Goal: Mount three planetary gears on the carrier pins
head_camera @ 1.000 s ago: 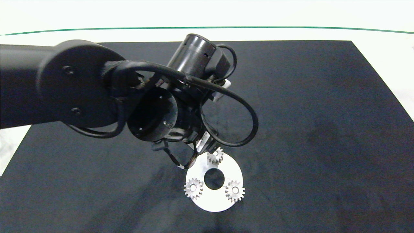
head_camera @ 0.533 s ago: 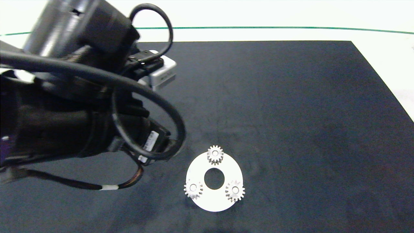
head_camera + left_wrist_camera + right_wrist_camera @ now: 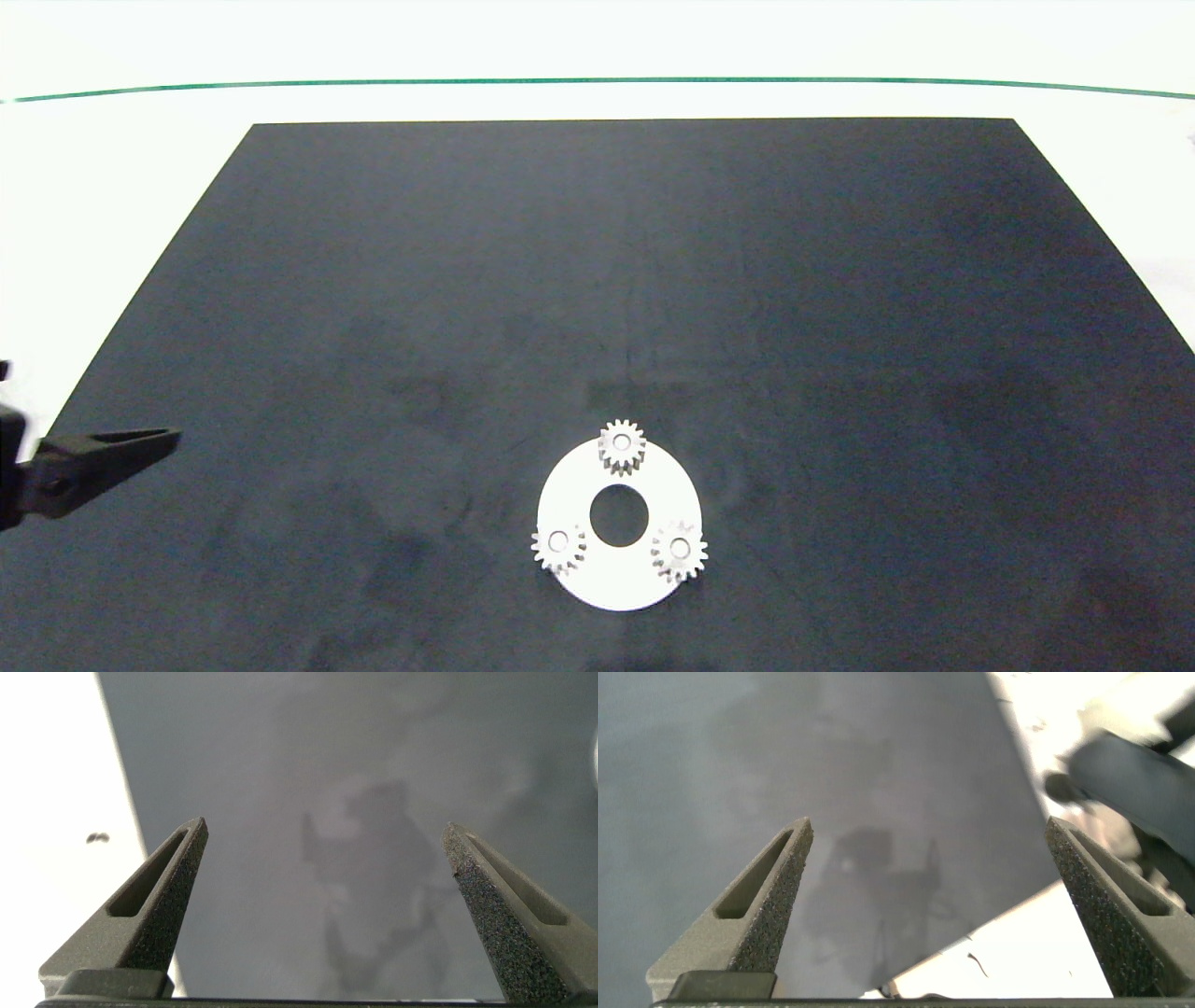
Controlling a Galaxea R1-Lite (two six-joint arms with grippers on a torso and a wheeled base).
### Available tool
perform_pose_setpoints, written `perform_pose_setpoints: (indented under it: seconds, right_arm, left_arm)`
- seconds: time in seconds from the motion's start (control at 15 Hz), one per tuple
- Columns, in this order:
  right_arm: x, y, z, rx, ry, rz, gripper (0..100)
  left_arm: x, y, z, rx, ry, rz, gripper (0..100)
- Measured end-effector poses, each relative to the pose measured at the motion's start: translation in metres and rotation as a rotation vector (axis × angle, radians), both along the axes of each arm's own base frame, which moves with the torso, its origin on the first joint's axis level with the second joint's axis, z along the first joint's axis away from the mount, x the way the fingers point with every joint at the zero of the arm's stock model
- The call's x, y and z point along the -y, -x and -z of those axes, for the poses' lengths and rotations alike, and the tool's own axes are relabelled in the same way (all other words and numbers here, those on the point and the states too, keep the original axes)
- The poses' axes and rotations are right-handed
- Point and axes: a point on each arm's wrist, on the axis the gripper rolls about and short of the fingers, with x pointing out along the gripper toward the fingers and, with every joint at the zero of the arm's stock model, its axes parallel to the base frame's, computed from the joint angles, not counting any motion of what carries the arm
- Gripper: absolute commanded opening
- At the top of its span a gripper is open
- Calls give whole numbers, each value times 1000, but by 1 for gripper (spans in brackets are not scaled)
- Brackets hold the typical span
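A flat white disc (image 3: 618, 583) lies on the black mat's near middle. Three silvery planetary gears sit on it around its large centre hole: one at the far side (image 3: 611, 451), one near left (image 3: 547, 551), one near right (image 3: 691, 558). Each gear is threaded over one of the carrier pins; pale pin tops (image 3: 680, 545) show in the gear holes. My left gripper (image 3: 325, 826) is open and empty over the mat by its left edge, far left of the disc; one finger (image 3: 112, 453) shows in the head view. My right gripper (image 3: 929, 821) is open and empty, out of the head view.
The black mat (image 3: 653, 280) covers most of the white table (image 3: 112, 168). A green line (image 3: 597, 80) runs along the far side. In the right wrist view a blurred dark shape (image 3: 1148, 775) lies beyond the mat's edge.
The left arm has pulled back from the disc's far gear to the left edge of the head view. All three gears stay seated on the disc.
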Motion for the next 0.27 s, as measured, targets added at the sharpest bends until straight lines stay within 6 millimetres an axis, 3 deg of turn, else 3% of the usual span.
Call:
perform_pose_setpoints:
  seconds: [0.27]
  right_arm:
    - [8, 32, 5, 38, 12, 138, 100]
  left_arm:
    - [-35, 61, 0, 111, 38, -222, 100]
